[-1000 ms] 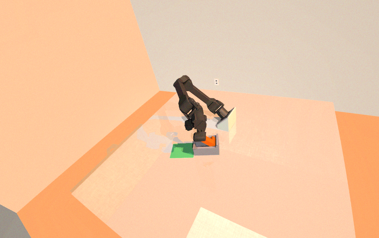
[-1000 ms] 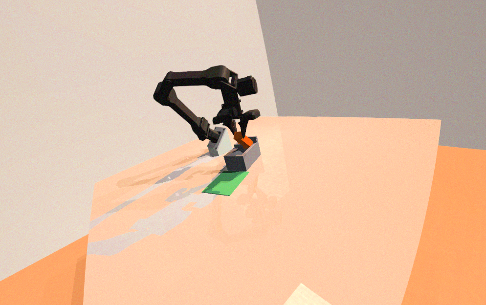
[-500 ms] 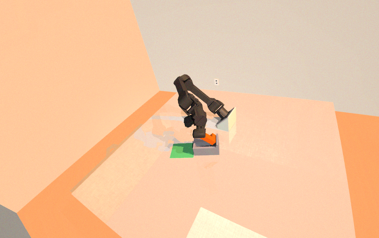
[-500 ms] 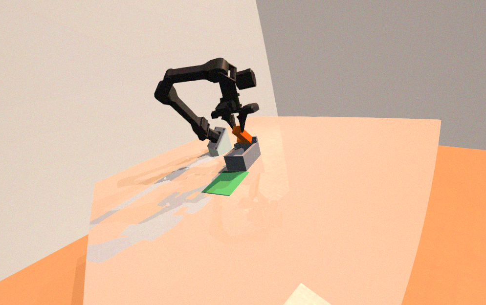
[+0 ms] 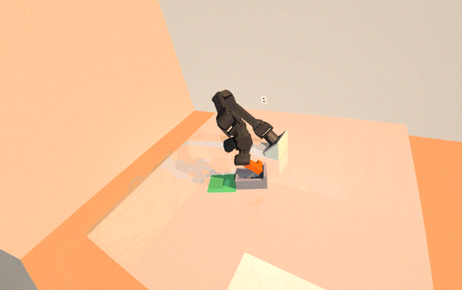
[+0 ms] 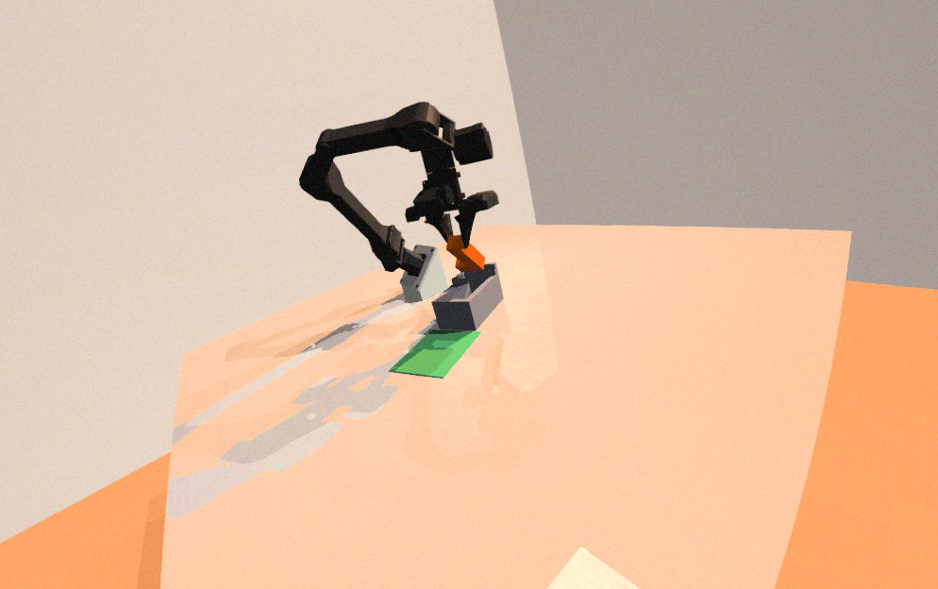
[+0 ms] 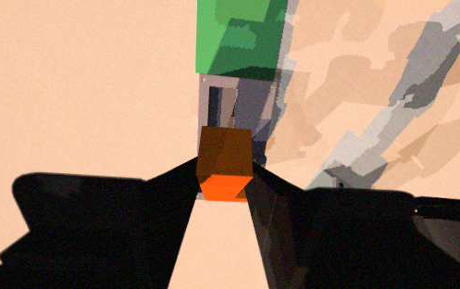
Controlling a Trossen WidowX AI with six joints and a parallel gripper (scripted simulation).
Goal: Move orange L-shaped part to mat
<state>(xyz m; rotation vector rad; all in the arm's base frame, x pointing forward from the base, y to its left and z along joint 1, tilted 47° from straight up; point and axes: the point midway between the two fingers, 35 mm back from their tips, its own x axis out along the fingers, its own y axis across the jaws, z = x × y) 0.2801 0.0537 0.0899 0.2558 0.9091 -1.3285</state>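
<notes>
From here I see the black claw (image 5: 242, 161) (image 6: 457, 241) (image 7: 223, 164) pinching one end of the orange part (image 5: 254, 166) (image 6: 466, 253) (image 7: 225, 150), which hangs tilted above the grey tray (image 5: 251, 184) (image 6: 454, 315) (image 7: 204, 99). Beside that tray, the green mat (image 5: 220, 183) (image 6: 434, 355) (image 7: 211, 42) lies flat; the black arm (image 5: 244, 114) (image 6: 366, 136) reaches over the tray from its base.

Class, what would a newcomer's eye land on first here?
The bright orange L-shaped part, tilted in the tool above the grey rectangular tray. Then the flat green mat beside that tray, and the black jointed arm arching overhead.
</notes>
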